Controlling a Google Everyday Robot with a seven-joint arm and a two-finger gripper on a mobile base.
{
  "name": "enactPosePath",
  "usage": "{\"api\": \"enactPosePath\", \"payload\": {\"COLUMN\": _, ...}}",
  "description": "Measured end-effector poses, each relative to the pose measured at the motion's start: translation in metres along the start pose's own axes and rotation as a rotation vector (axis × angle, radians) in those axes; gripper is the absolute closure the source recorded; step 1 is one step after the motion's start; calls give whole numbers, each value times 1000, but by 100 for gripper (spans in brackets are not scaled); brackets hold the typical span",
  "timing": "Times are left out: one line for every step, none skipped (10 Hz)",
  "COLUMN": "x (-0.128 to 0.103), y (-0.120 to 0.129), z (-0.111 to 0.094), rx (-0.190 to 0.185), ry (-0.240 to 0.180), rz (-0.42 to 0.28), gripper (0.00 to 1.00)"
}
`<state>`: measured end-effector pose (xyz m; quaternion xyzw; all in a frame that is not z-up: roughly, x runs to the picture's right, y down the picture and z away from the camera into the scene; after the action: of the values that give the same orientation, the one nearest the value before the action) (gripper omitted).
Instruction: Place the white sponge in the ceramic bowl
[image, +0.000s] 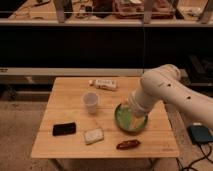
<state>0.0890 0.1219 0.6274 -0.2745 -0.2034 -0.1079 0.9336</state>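
— Over the ceramic bowl, is that where the gripper hangs?

— Yes, high over it, the arm reaching in from the right. It covers much of the bowl's far side. The gripper is part open.

— And the white sponge?

— Flat on the table, well to the left of the gripper and nearer the front edge. Nothing touches it. It is outside the bowl, so I judge that the task has barely begun: the reach, the grasp, the carry and the drop are all left.

— What else lies around it?

— A black slab lies just beyond the sponge, further left. A small white cup stands left of the gripper, near the bowl. A printed tube lies behind, by the back edge. A reddish-brown item lies in front of the gripper, just below the bowl.

— The surface?

— Pale wooden planks, evenly lit.

— The room?

— Speckled floor, with a blue-grey box on it to the gripper's right. Behind the table is a long dark counter front, with cluttered worktops above.
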Motion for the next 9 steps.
{"api": "enactPosePath", "payload": {"x": -8, "y": 3, "z": 5, "rx": -1, "ry": -35, "rz": -15, "gripper": 35}}
{"api": "enactPosePath", "payload": {"x": -12, "y": 3, "z": 6, "rx": 0, "ry": -47, "rz": -21, "gripper": 35}}
{"api": "enactPosePath", "payload": {"x": -12, "y": 3, "z": 6, "rx": 0, "ry": -46, "rz": -20, "gripper": 35}}
{"api": "enactPosePath", "payload": {"x": -11, "y": 4, "z": 7, "rx": 0, "ry": -47, "rz": -20, "gripper": 35}}
{"api": "enactPosePath", "payload": {"x": -12, "y": 3, "z": 7, "rx": 0, "ry": -47, "rz": -21, "gripper": 35}}
{"api": "enactPosePath", "payload": {"x": -12, "y": 3, "z": 8, "rx": 0, "ry": -48, "rz": -21, "gripper": 35}}
{"api": "enactPosePath", "payload": {"x": -13, "y": 3, "z": 10, "rx": 7, "ry": -56, "rz": -19, "gripper": 35}}
{"api": "enactPosePath", "payload": {"x": -15, "y": 2, "z": 16, "rx": 29, "ry": -81, "rz": -13, "gripper": 35}}
{"api": "enactPosePath", "payload": {"x": -18, "y": 0, "z": 21, "rx": 58, "ry": -109, "rz": -11, "gripper": 35}}
